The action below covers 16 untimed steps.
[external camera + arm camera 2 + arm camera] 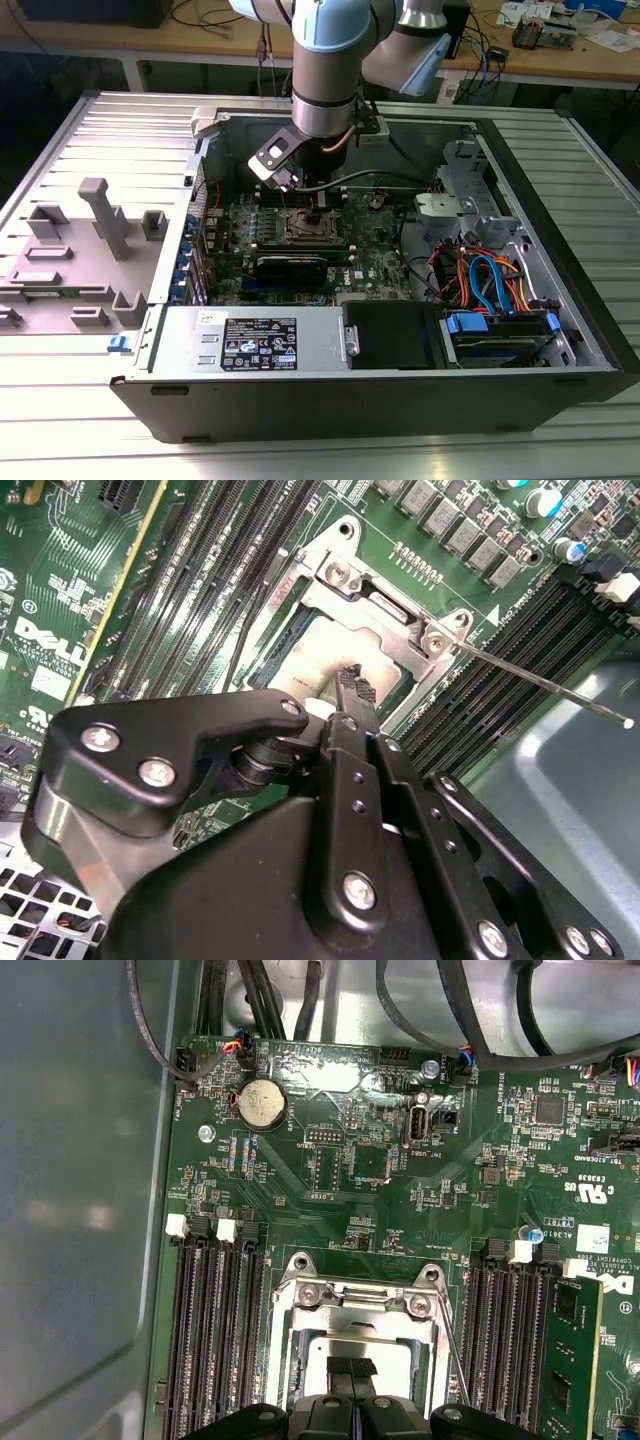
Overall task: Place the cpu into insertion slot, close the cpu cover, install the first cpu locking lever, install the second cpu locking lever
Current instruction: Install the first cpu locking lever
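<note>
The fingers (355, 685) stood narrow, their tips drawn together with nothing seen between them, pointing down at the middle of the slot (303, 228). Directly under the tips lay the cpu (330, 658), flat in the slot, its dull silver top showing through the window of the cover (360, 1305). The cover seemed to lie down around the chip rather than stand up, though the fingers hid its near edge, so whether it sat fully flat was unclear. Drawn together, the tips made one slim point. I judged that this suited pressing or steadying the chip, not gripping it.

Just beside the fingers, a lever (540, 680) rose from the cover's corner as a thin steel rod. It slanted up and away with its free end in the air, plainly not latched. It was the nearest thing the fingers could foul.

Memory slots (215, 1320) ran low along both sides of the fingers, so they cost no room on the board (350, 1180). A green memory card (570, 1360) stood beyond the slots on one side, and the grey case wall (570, 810) lay further off on the other, well apart. Straight above the slot the way was open.
</note>
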Motion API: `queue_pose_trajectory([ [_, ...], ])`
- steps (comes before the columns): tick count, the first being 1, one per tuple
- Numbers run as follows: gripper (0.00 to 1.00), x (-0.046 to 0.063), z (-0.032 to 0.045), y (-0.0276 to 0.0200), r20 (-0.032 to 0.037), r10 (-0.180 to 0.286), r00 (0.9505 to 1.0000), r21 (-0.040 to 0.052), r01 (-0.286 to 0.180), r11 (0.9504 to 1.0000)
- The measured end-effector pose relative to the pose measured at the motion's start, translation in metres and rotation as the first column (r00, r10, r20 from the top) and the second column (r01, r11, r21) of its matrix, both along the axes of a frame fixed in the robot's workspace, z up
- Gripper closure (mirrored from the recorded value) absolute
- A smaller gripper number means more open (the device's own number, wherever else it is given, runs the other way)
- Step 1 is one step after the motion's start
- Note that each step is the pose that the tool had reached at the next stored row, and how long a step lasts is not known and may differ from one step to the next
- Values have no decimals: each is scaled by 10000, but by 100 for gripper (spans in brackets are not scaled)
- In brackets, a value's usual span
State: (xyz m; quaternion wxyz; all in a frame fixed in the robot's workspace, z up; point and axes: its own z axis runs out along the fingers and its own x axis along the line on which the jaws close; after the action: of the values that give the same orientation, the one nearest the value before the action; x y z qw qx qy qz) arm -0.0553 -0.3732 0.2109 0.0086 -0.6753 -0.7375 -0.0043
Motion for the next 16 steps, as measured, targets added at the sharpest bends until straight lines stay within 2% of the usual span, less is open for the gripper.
queue_pose_trajectory([
  [10, 89, 2, 24, 0, 0, 0, 10000, 8, 0, 10000],
  [12, 89, 2, 40, -5, 0, 2, 10000, 85, -2, 10000],
  [16, 89, 2, 77, -6, 0, 0, 10000, 108, 0, 9999],
])
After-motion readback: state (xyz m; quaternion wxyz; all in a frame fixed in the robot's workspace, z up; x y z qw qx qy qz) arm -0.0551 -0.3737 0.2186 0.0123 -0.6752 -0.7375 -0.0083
